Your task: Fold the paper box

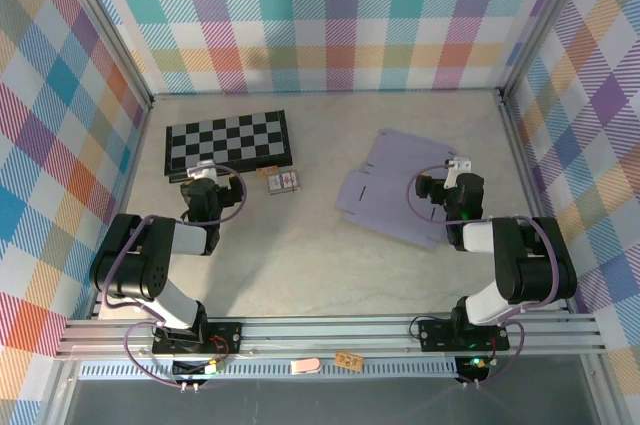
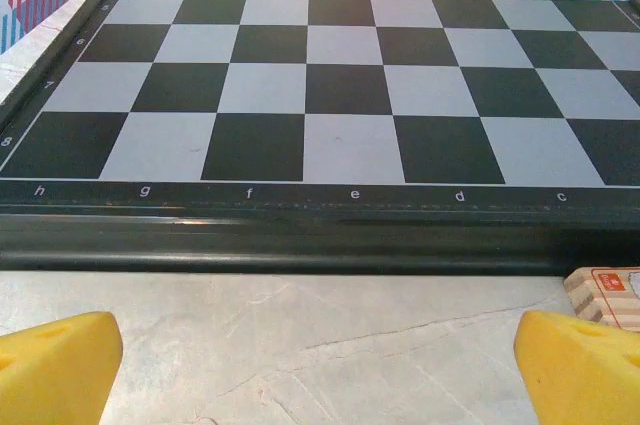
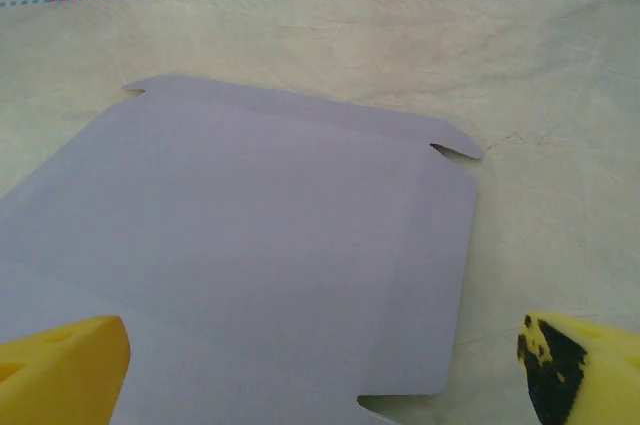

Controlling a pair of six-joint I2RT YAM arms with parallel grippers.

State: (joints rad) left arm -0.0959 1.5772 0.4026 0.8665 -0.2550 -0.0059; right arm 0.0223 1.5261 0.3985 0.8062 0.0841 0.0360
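Yellow fingertips frame the right wrist view, spread wide with nothing between them. From above, the right gripper sits over the near-right part of the paper box. The sheet lies flat and unfolded on the table, lavender face up, and spreads away from the fingers toward 10 to 12 o'clock. It is skewed to the table edges, and its long axis seems to run from about 8 to 2 o'clock, with a notched flap along the far side. The right arm is clearly the nearer one. The left gripper, equally wide and empty, is well apart at 9 o'clock, facing the checkerboard. A small card pack lies just beside that board.
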